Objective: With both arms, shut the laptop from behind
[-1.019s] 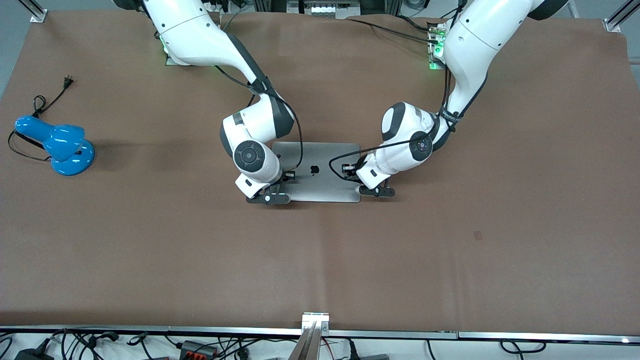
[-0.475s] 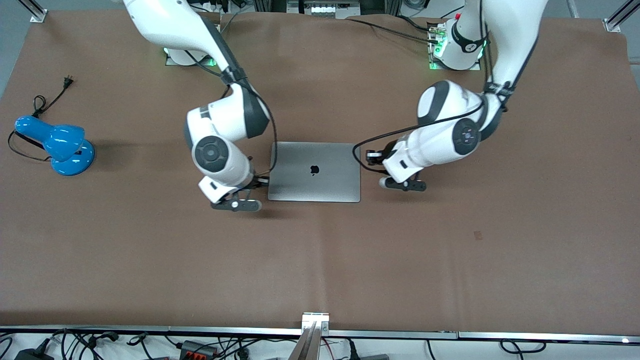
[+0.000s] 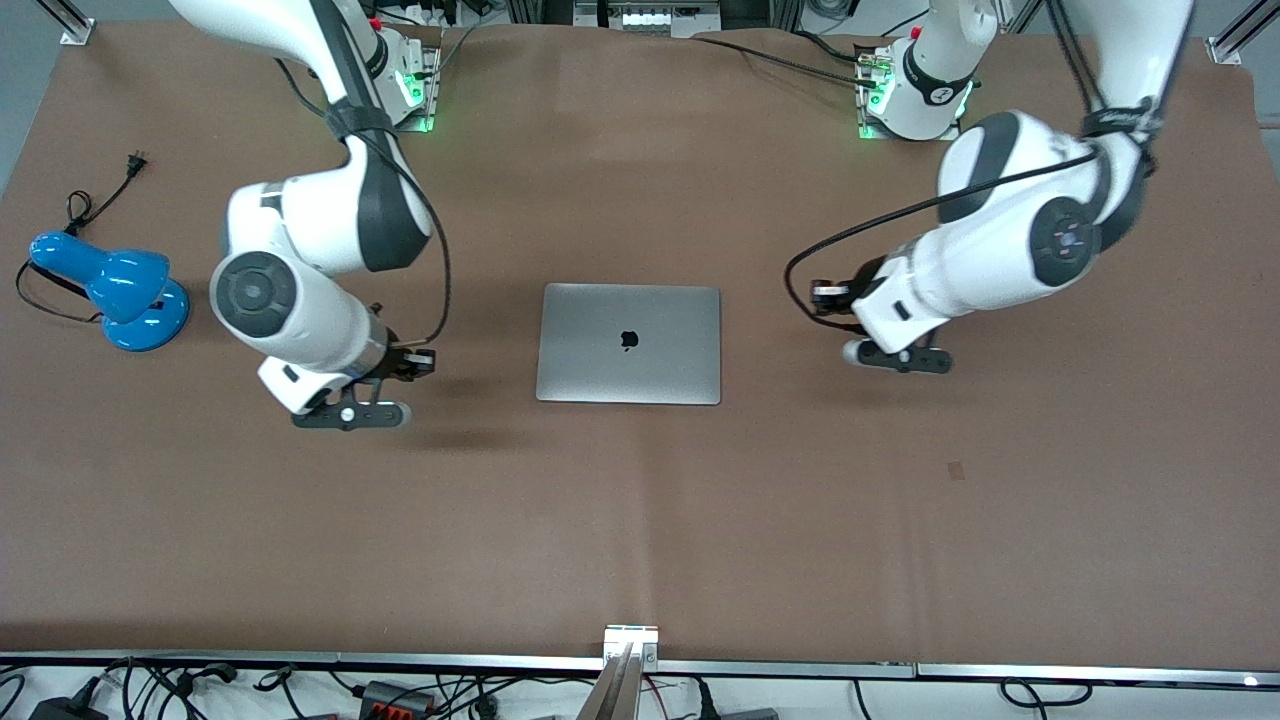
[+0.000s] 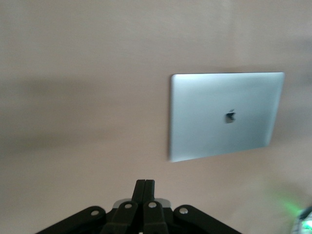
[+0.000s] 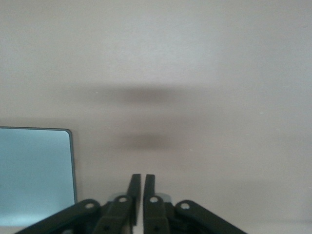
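The silver-grey laptop (image 3: 628, 343) lies shut and flat on the brown table, its lid up with the black apple logo showing. My left gripper (image 3: 897, 358) hangs over bare table beside the laptop, toward the left arm's end, with its fingers shut and empty. My right gripper (image 3: 350, 415) hangs over bare table beside the laptop, toward the right arm's end, fingers together and empty. The left wrist view shows the whole lid (image 4: 225, 116) off from its shut fingertips (image 4: 145, 187). The right wrist view shows one lid corner (image 5: 34, 170) beside its fingertips (image 5: 138, 187).
A blue desk lamp (image 3: 110, 290) with a black cord and plug (image 3: 135, 160) lies near the table edge at the right arm's end. The brown mat (image 3: 640, 520) covers the table. Cables lie along the edge nearest the front camera.
Both grippers have left the laptop lid and swung apart, each toward its own arm's end of the table. The laptop lies shut and has not moved.
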